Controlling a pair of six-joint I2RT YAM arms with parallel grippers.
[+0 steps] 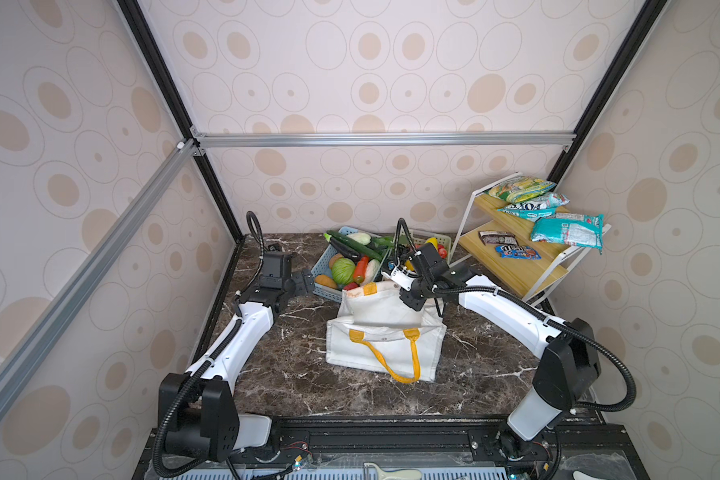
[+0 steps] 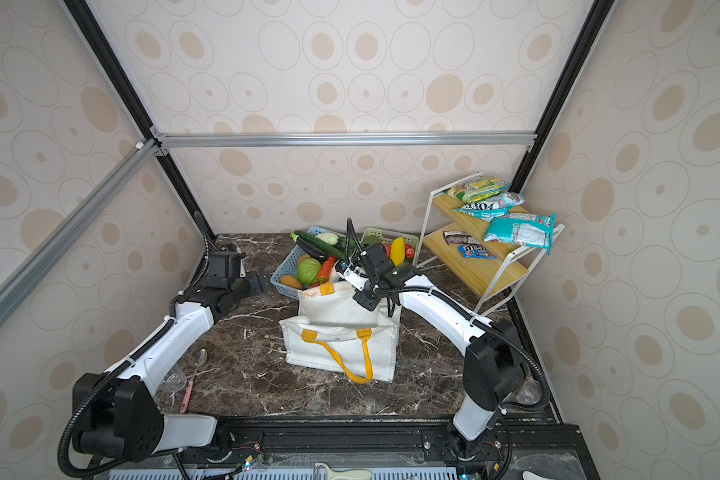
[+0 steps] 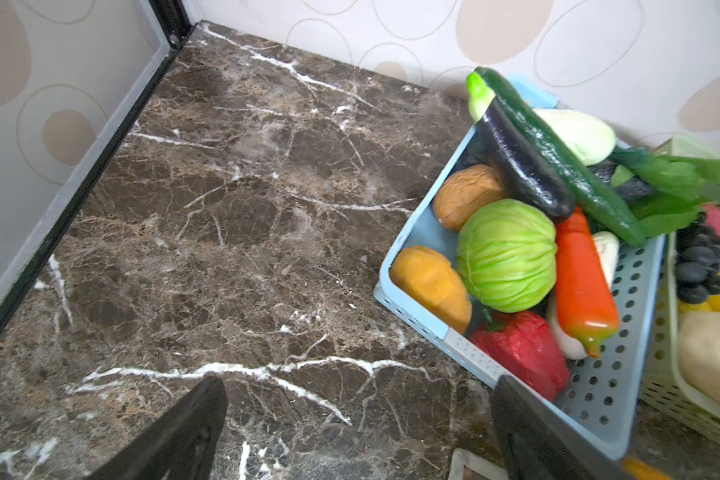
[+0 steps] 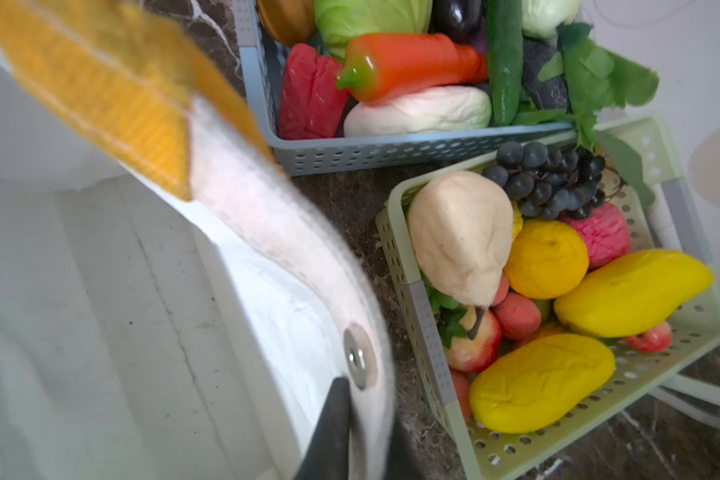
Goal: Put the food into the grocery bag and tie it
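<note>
The white grocery bag [image 1: 383, 345] [image 2: 341, 345] stands open mid-table, one yellow handle hanging down its front. My right gripper [image 1: 408, 296] [image 2: 363, 296] [image 4: 366, 415] is shut on the bag's back rim [image 4: 292, 249], just below the metal snap button [image 4: 356, 357]. The food lies in a pale green basket [image 4: 599, 436] behind the bag: a yellow mango [image 4: 632, 291] [image 2: 398, 250], dark grapes [image 4: 549, 178], an orange [image 4: 545, 259] and a cream pear [image 4: 462, 232]. My left gripper [image 1: 307, 281] [image 2: 262, 279] [image 3: 360, 386] hangs open and empty over bare marble, left of the baskets.
A blue basket [image 1: 325, 266] [image 3: 599, 395] of toy vegetables sits beside the green one. A wooden two-tier rack [image 1: 516, 266] with snack packets stands at the back right. A spoon [image 2: 196, 370] lies near the left arm. Walls close in the table on three sides.
</note>
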